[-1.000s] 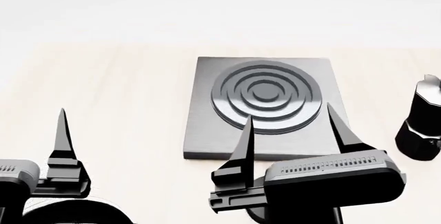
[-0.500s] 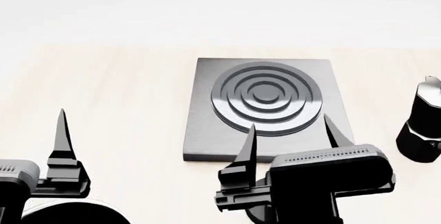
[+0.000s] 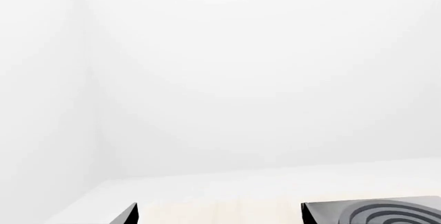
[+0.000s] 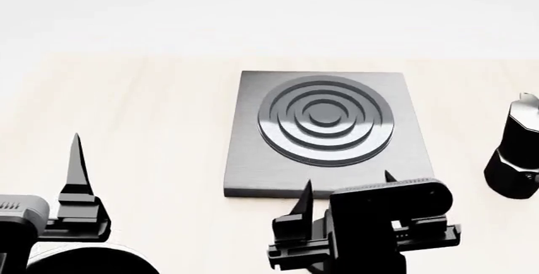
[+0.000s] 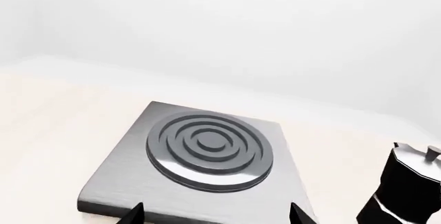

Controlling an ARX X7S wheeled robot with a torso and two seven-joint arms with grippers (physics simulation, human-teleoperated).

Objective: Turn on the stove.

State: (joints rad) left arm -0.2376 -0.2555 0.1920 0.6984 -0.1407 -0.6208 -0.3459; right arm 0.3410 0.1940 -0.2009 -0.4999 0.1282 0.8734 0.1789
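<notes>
The right tool [image 4: 345, 189] sat spread wide, gripping nothing, at the stove [image 4: 324, 129]'s near edge (knob hidden from view), much nearer than the left.

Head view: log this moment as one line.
stove untouched | right gripper open, at its near edge | left gripper idle | knob unseen

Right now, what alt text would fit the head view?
A grey stove with a ring burner lies on a pale table, the open right gripper at its near edge. The left gripper sits lower left, a black moka pot at far right.
</notes>
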